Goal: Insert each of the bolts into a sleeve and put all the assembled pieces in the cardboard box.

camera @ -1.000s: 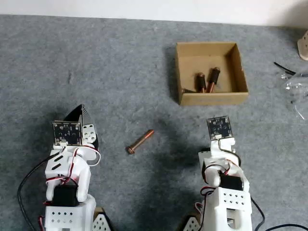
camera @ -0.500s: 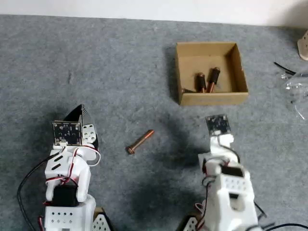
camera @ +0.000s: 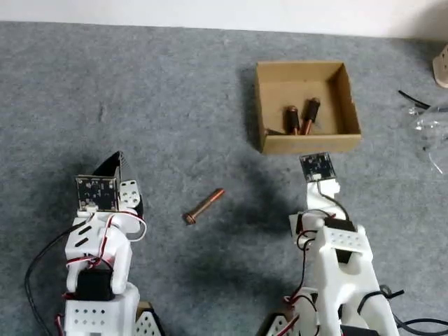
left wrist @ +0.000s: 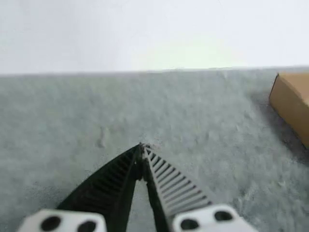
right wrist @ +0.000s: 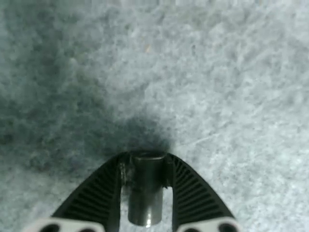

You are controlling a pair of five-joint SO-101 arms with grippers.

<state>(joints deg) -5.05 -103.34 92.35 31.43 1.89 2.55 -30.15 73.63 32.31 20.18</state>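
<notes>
- My left jaws are pressed shut, tips meeting, with nothing between them. They are held up above the grey counter, well apart from the cardboard box.
- My right jaws are closed on a dark metal sleeve, gripped lengthwise between the two ribbed fingers and held down at the counter.
- My right arm stands just in front of the box's near wall, its wrist board close to the cardboard.
- A single copper-coloured bolt lies loose on the counter between my two arms, aslant, its head end nearer my left arm.
- Inside the box, two assembled pieces lie side by side toward the near wall.
</notes>
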